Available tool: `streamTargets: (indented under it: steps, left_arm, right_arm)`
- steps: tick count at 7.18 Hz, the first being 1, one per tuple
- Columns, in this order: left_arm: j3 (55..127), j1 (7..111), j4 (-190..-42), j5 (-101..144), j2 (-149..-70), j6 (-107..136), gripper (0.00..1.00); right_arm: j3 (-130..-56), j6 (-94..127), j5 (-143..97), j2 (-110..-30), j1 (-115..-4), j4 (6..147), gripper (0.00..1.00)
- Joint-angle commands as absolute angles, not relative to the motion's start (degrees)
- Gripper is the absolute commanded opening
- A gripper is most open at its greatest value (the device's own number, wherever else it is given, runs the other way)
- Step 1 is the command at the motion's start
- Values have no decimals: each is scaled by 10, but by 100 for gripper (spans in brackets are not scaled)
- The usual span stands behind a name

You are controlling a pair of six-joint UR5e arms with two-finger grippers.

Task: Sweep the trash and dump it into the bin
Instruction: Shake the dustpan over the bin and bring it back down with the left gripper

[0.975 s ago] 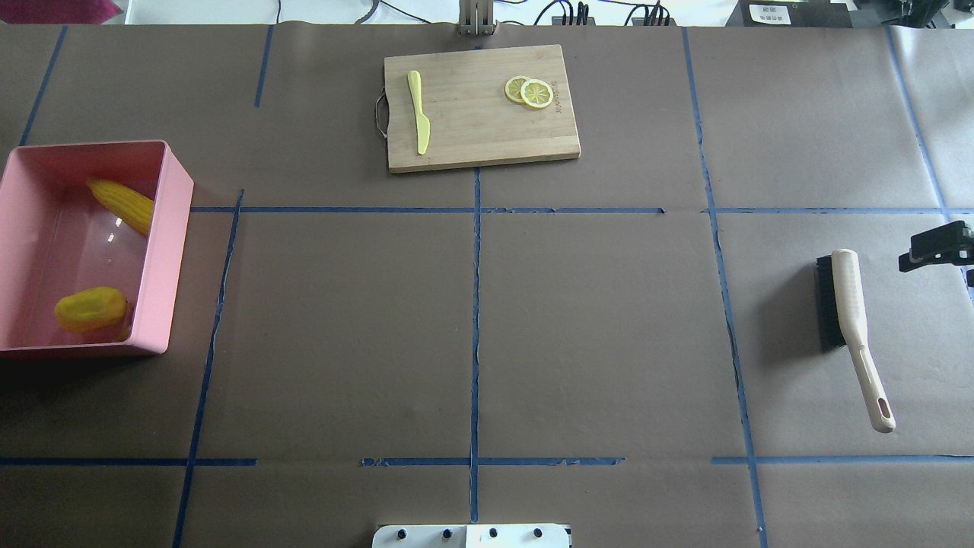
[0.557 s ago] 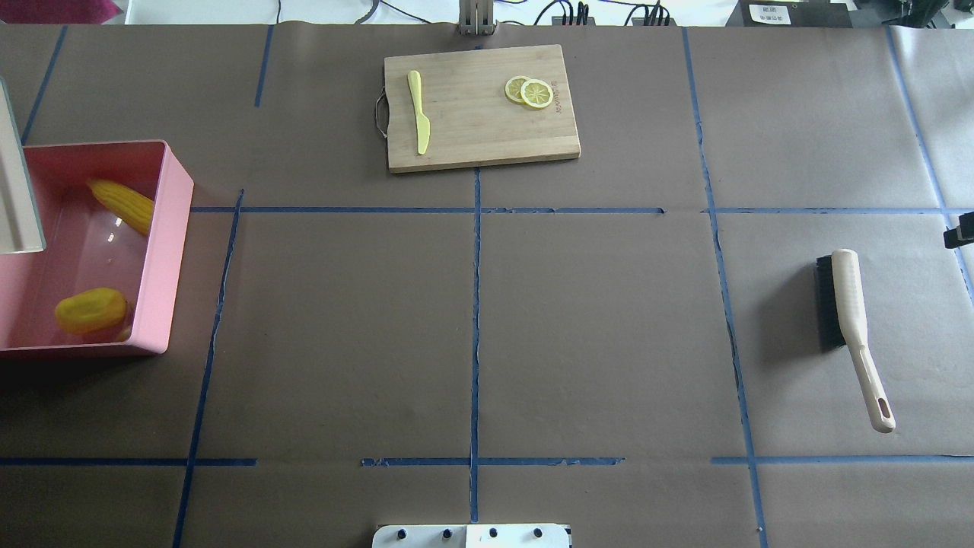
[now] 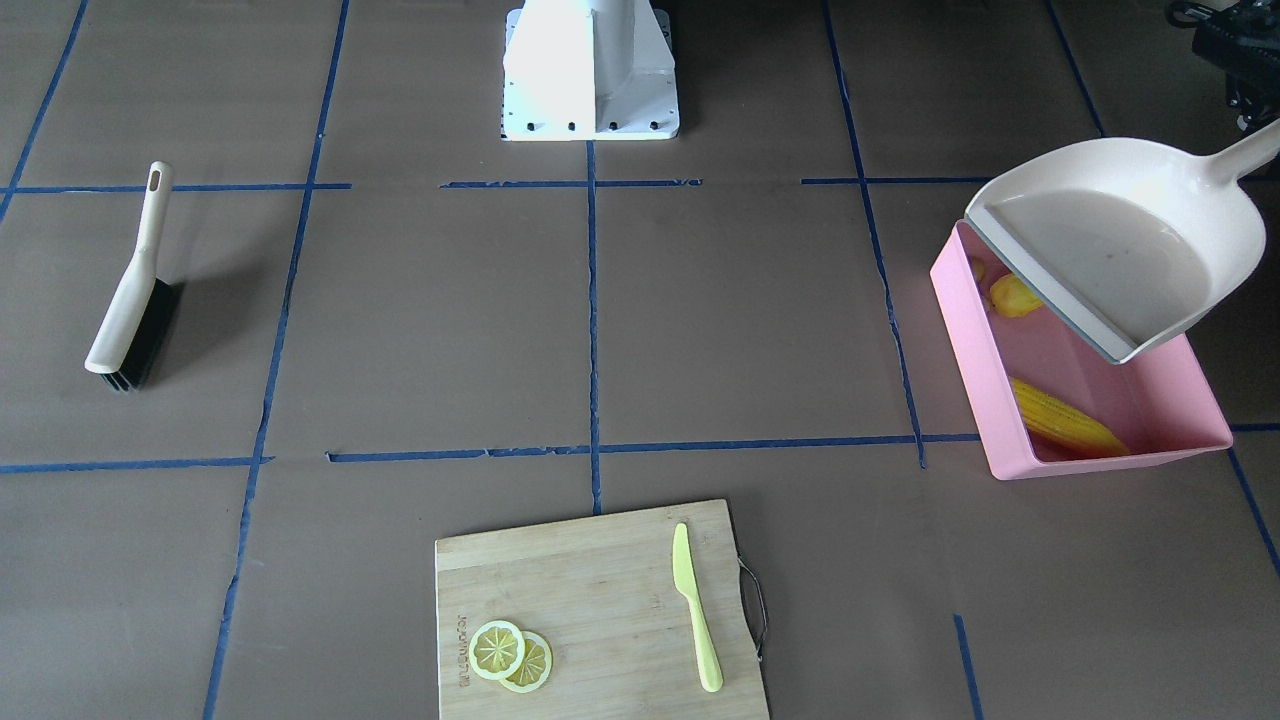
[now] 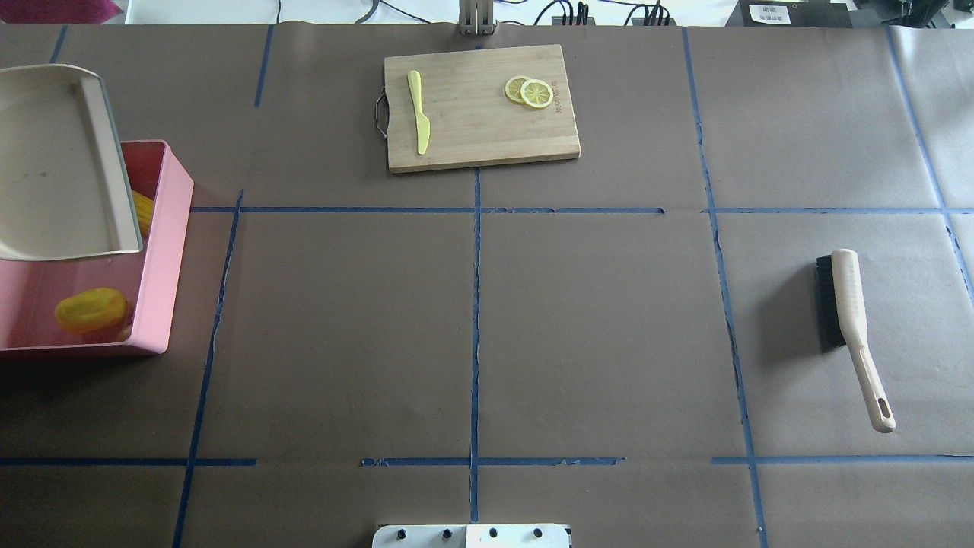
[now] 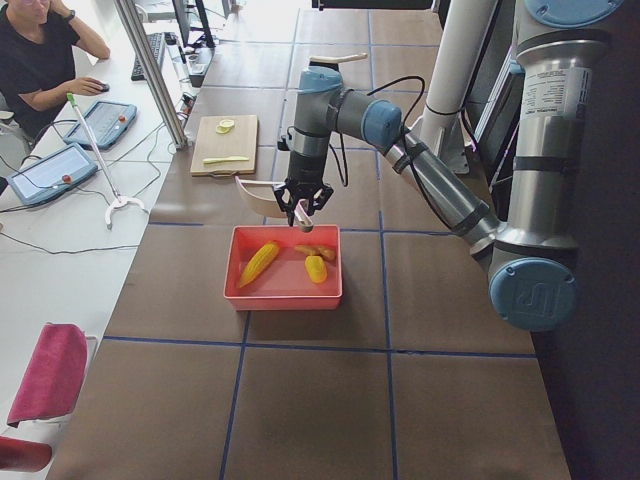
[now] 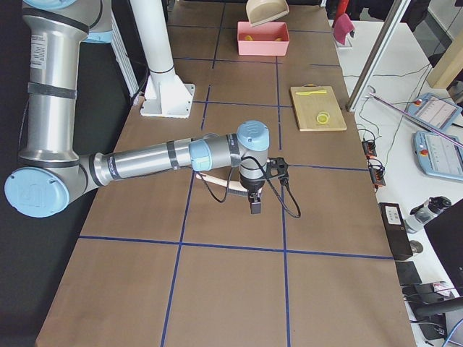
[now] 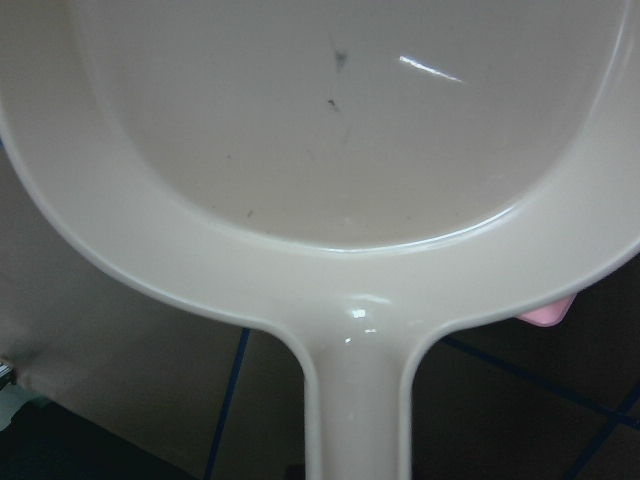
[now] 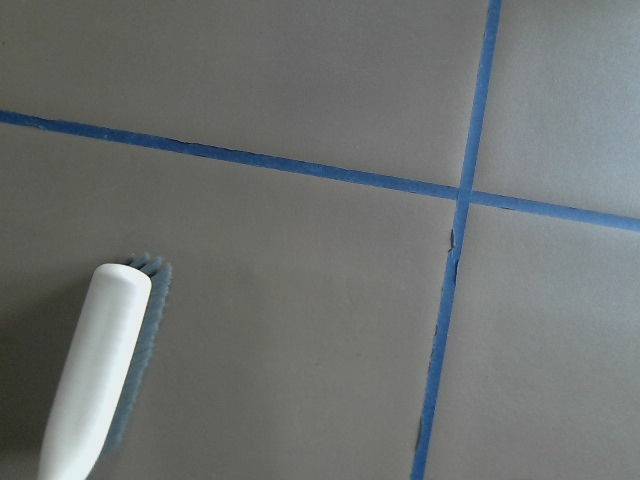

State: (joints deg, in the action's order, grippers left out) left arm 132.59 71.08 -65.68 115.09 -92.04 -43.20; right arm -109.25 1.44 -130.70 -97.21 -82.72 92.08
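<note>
1. Three toy foods lie inside the pink bin (image 3: 1110,465) at the left end of the table (image 4: 593,327). The corn cob (image 3: 1065,420) lies along one wall, the potato-like lump (image 3: 1013,296) is toward the opposite end, and the ginger root (image 5: 318,252) is just beside the lump.
2. The left tool (image 5: 303,207) pinches the handle of the cream dustpan (image 3: 1120,240). The pan hangs in the air over the bin and hides part of it in both downward views.
3. The right tool (image 6: 255,206) hovers above the table's right end. I cannot tell whether it is spread or pressed together.
4. The brush (image 4: 845,304) lies flat on the table near that tool, apart from it.
5. A wooden cutting board (image 4: 479,129) at the far middle carries a light green knife (image 4: 418,112) and two overlapping lemon slices (image 4: 530,92).
</note>
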Motion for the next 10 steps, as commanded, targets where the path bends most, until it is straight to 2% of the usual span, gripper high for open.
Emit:
streamTargets:
  steps: [1, 5, 8, 10]
  left_arm:
    - [1323, 707, -664, 1261, -956, -425, 7]
    - [1320, 551, -661, 1243, -986, -396, 8]
    - [1275, 456, -681, 1193, -1030, -342, 8]
    - [1214, 411, -791, 1156, -1034, -294, 8]
  right_arm:
    - [-1028, -69, -1324, -977, -873, 933, 100]
    - [-1002, -64, -1326, -950, -883, 921, 100]
    - [-998, -63, -1328, -951, -883, 921, 100]
    - [-985, -63, -1342, -952, -883, 921, 100]
